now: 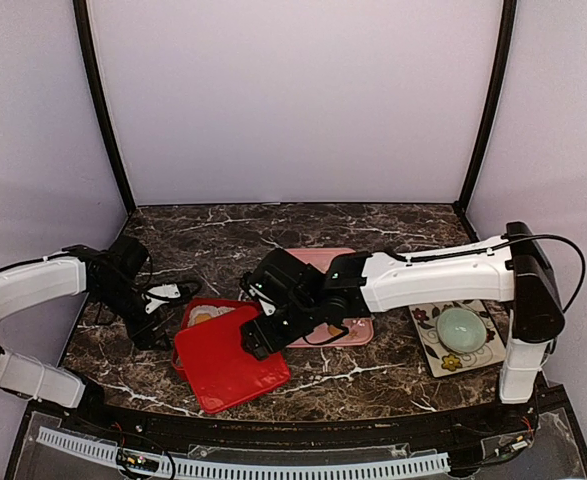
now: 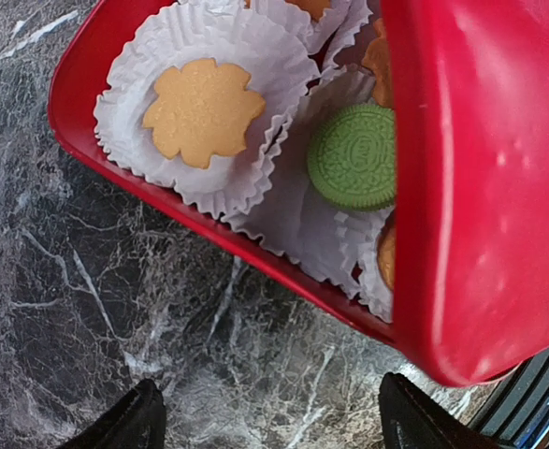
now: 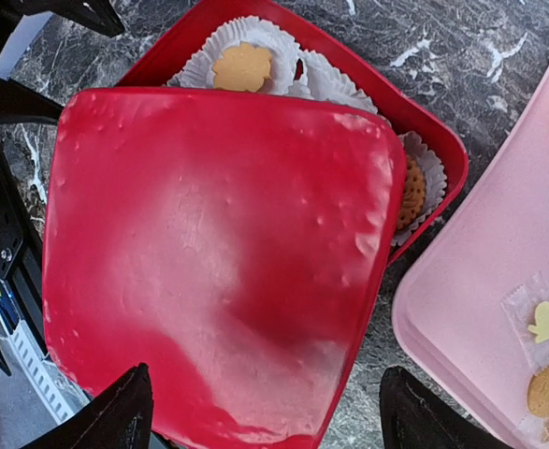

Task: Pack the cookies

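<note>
Two grippers are attending one red box [image 1: 191,316] near the front of the marble table [image 1: 373,385].

Nearest the bases, the red lid [image 1: 228,370] is lying flat across the box but turned out of square with it. Its near corners are overhanging and the box's far-left corner is showing open.

The right gripper [image 3: 269,412] is hovering over the lid's far-right corner, fingers spread wide with nothing between them. Judgement: it is positioning to push the lid off the box, not gripping it. The left gripper [image 2: 269,421] is hanging just beside the box's left wall, its fingers [image 2: 129,423] likewise apart and empty, probably standing by to steady the box.

The cookies in view are sitting inside the box, each flat and face up in a white paper cup [image 2: 124,89], which is keeping them separated. A golden flower cookie [image 2: 202,110] and a green round cookie [image 2: 353,156] are showing; the lid is hiding most others. These shapes are giving no long axis. The box itself is lying roughly square to the table's near edge.

Beyond, a pink tray [image 3: 498,253] is lying close by but apart from the box, carrying a few loose cookies [image 3: 547,383]. Judgement: packing is not complete.

Far right, a floral plate [image 1: 428,345] is bearing a pale green bowl [image 1: 460,328].
</note>
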